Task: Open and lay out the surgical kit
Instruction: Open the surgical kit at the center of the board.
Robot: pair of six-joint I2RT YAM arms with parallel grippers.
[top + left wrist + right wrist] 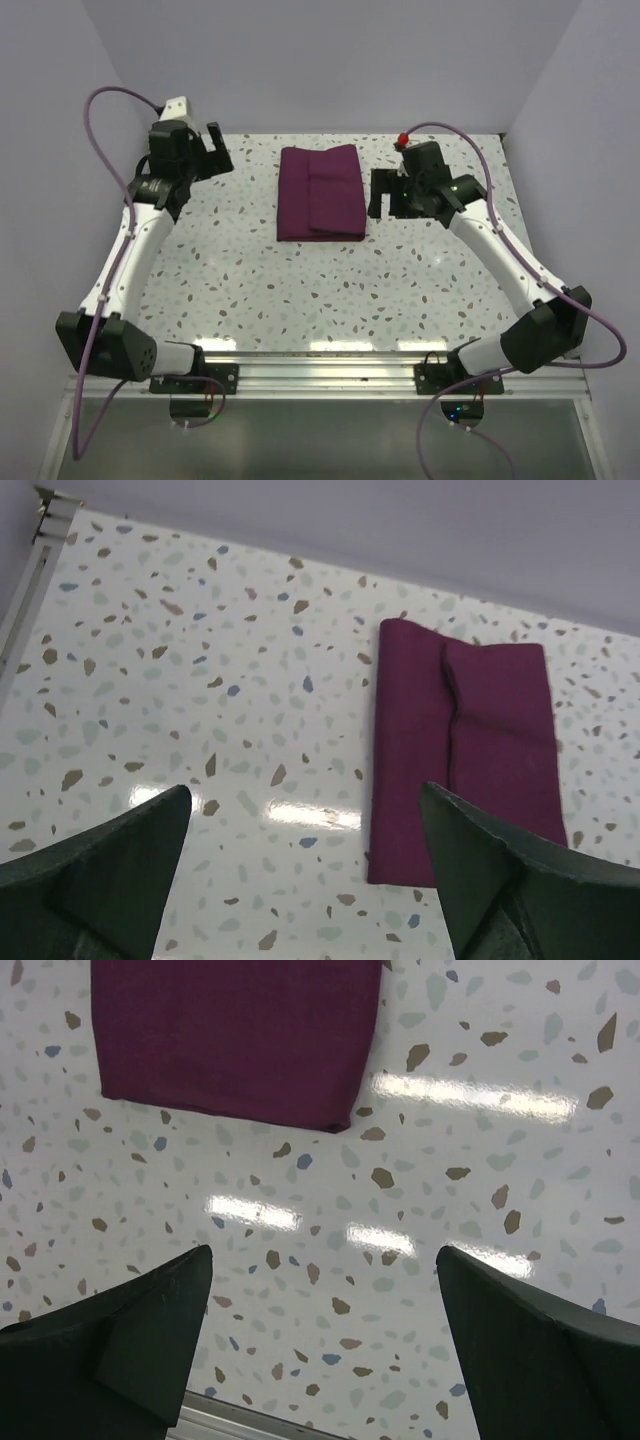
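**Item.** The surgical kit (320,192) lies on the table (300,290) toward 12 o'clock from the table's centre. It is a closed maroon cloth wrap, folded into a flat rectangle. One flap (335,203) overlaps the rest, and my left wrist view shows its edge running down the length of the bundle (460,750). No tray and no instruments show in any view. I cannot tell what is inside.

**Left gripper** (215,152). It stands at about 10 o'clock of the kit, clear of the cloth. The jaws are spread wide and hold nothing. In the wrist view (305,790) there is speckled surface and a corner of the wrap between them, and the rest of it lies off toward 2 o'clock.

**Right gripper** (380,195). It stands at 3 o'clock of the kit, just beside its edge but apart from it. The jaws are released and empty. In the wrist view (325,1250) the wrap (235,1035) sits at 11 o'clock, beyond the fingertips.

**Progress.** In my judgement nothing of the task is done:
- No flap is lifted.
- No fold is turned back.
- Nothing is laid out.

**Remaining work.**
- Take a free edge of the cloth, most likely the overlapping flap.
- Unfold the wrap flat.
- Set out whatever it contains.

**Readiness.** Both of my grippers flank the bundle and are open, which suits a first grasp. Neither is in contact with the cloth.
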